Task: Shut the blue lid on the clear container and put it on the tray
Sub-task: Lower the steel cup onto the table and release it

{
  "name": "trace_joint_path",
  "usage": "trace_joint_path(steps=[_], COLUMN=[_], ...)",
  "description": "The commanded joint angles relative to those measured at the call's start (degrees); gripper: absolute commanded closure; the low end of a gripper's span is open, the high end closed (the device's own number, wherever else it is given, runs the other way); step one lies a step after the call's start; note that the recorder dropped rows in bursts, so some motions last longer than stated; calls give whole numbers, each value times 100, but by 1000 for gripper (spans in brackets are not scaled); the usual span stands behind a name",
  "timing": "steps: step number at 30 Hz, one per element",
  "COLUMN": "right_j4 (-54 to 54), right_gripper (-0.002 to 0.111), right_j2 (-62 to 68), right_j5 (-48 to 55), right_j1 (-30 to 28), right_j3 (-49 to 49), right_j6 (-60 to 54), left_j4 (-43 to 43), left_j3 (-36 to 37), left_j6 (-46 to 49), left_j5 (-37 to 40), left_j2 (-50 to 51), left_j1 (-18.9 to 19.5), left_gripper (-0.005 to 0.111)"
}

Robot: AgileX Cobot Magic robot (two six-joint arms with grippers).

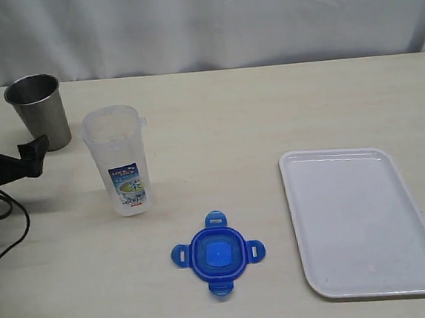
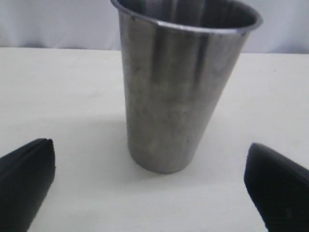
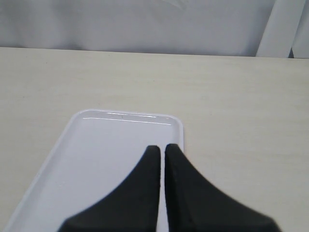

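Clear container [image 1: 120,163] is the thing to grab, and the left pincer [image 1: 39,155] is the one close to it. That pincer is wide open and holds nothing. In its own wrist view the left pincer [image 2: 152,193] points at the grey steel cup [image 2: 183,87], not at the clear container. The cup stands a little way ahead, in line with the gap between the two black fingers [image 2: 24,186].

In the outside view the clear container stands just to the right of the pincer. It is upright, so its long side goes up and down and its open mouth faces up. I think the left arm must turn a bit to the right to face it. That arm is low, close to the table [image 1: 231,113], and reaches in flat from the left edge.

Next comes the blue lid [image 1: 218,253]. It lies flat on the table, apart from the container, between it and the tray [image 1: 287,160].

Short of the tray [image 3: 96,145], the right pincer [image 3: 161,147] is squeezed shut and holds nothing.
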Motion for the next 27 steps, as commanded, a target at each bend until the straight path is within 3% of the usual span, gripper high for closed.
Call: trace_joint_path(steps=[1,4,9,16,21,27], right_j4=[-28,-28,-28,-28,-28,-28], right_gripper=[104,104,104,104,104,104], right_j2=[-24,-24,-24,-24,-24,-24], right_j5=[-18,-18,-18,-18,-18,-18], right_j1=[5,5,5,5,5,5], right_j3=[21,21,21,21,21,21], right_j6=[-1,-1,-1,-1,-1,-1], left_j4=[280,1148,2228,2652,3650,4268], left_j3=[302,368,382,382,382,382], left_j6=[9,-192,-1398,-2575,-4606,-4683], left_j5=[-143,-143,79,1042,753,164], left_j2=[-555,-975,-1779,-2827,-3343,-3696], left_j1=[55,55,55,55,55,55], left_gripper=[2,2,2,2,2,2])
